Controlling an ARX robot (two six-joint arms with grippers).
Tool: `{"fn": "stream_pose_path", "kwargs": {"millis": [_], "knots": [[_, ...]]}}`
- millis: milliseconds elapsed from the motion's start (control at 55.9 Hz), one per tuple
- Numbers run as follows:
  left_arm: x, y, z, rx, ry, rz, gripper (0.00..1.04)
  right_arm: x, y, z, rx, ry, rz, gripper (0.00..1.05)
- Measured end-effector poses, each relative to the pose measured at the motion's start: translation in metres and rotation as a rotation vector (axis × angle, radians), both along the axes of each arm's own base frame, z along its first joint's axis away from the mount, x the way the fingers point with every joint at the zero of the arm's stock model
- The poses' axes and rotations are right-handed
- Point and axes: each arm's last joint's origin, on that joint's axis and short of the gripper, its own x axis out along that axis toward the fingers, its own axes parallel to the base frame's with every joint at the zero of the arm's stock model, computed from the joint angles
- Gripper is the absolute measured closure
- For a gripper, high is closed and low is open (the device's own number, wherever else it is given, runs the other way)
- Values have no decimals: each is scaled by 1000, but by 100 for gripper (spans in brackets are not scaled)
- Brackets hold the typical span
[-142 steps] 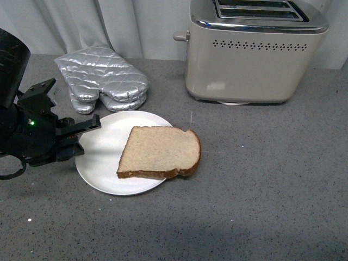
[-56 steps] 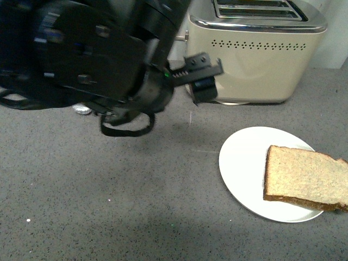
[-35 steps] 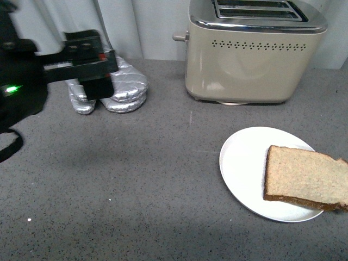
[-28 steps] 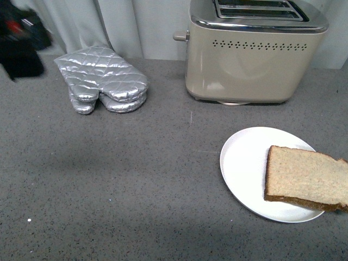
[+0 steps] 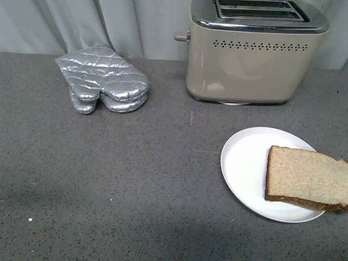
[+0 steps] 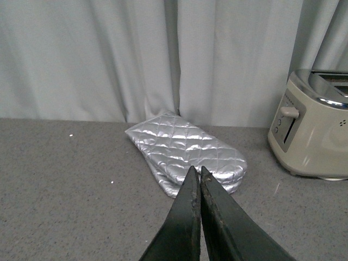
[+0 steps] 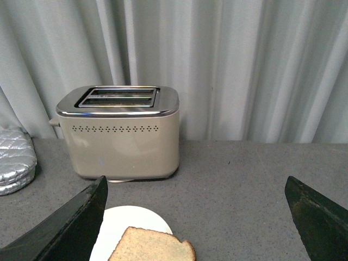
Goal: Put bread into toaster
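The bread [image 5: 304, 176] lies flat on a white plate [image 5: 243, 163] at the front right, its right end hanging over the plate's rim. The beige toaster [image 5: 255, 51] stands at the back right, both chrome-topped slots empty. Neither gripper shows in the front view. My left gripper [image 6: 196, 169] is shut with nothing in it, pointing at a silver oven mitt [image 6: 185, 149], with the toaster [image 6: 321, 130] off to one side. My right gripper [image 7: 196, 182] is wide open above the counter, the bread [image 7: 155, 247] and plate [image 7: 117, 228] below it and the toaster [image 7: 119, 136] beyond.
A quilted silver oven mitt [image 5: 103, 79] lies at the back left of the grey speckled counter [image 5: 136, 179]. Pale curtains [image 5: 81, 22] hang behind the counter.
The plate with the bread has shifted from the centre-left to the front right. My left arm swept across the front view, drew back to the left and is now out of that view.
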Motion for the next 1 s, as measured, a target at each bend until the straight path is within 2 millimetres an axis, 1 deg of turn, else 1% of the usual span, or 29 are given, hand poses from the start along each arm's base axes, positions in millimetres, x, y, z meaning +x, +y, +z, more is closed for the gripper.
{"fn": "stream_pose_path", "kwargs": {"millis": [72,232,268,340,1001], "knots": [[-8,5,0,0,-2,2,101,0,0,0,0,0,0,10],[-19,10,1,2,-3,-4,101,0,0,0,0,0,0,10],[-22,15,1,2,-3,-22,101,0,0,0,0,0,0,10],[-27,21,4,1,-14,8,101,0,0,0,0,0,0,10],[-51,21,11,1,-38,4,101,0,0,0,0,0,0,10]]}}
